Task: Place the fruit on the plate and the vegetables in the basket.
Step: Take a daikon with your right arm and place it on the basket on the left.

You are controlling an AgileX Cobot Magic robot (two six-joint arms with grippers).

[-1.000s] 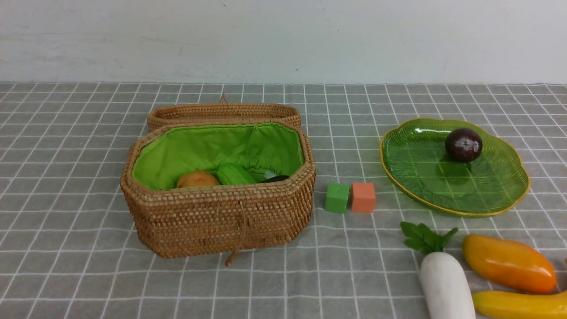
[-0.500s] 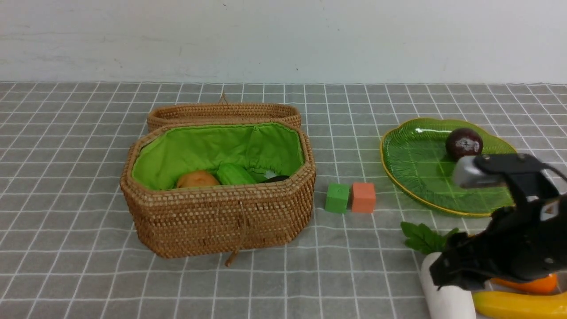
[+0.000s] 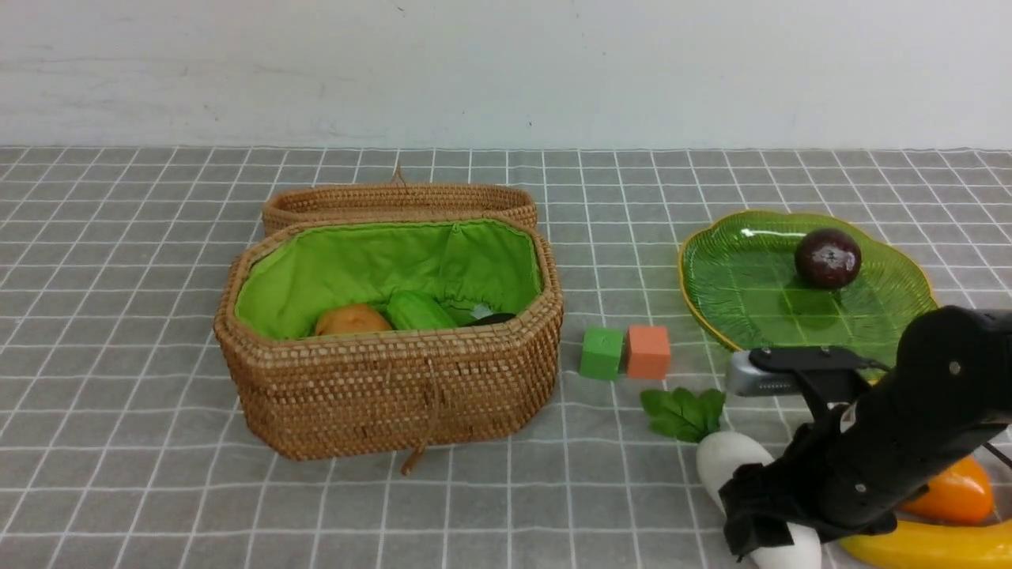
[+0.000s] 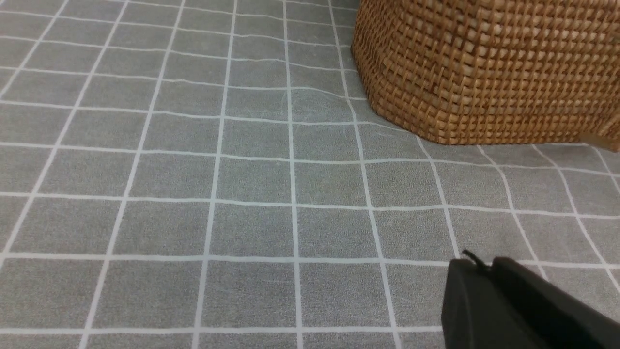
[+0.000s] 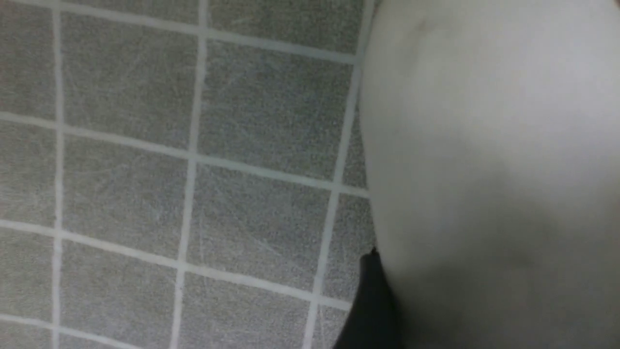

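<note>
Basket (image 3: 387, 379) stood centre-left in front view, lid open. Plate (image 3: 743, 308) sat mid-right. Right gripper (image 3: 763, 525) was lower right, down on radish (image 3: 727, 462); whether clamped, can't tell. Banana (image 3: 933, 545) & mango (image 3: 957, 491) lay in bottom-right corner, partly hidden by arm. Mangosteen (image 3: 827, 258) sat on plate. Potato (image 3: 353, 320) & cucumber (image 3: 419, 310) lay in basket. Left gripper (image 4: 484, 305) hung over cloth (image 4: 242, 194) nr basket; opening can't tell.

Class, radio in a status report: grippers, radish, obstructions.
Right gripper at radish, grip unconfirmed. Left gripper low beside basket. Radish outside basket. Green cube, orange cube near route.
</note>
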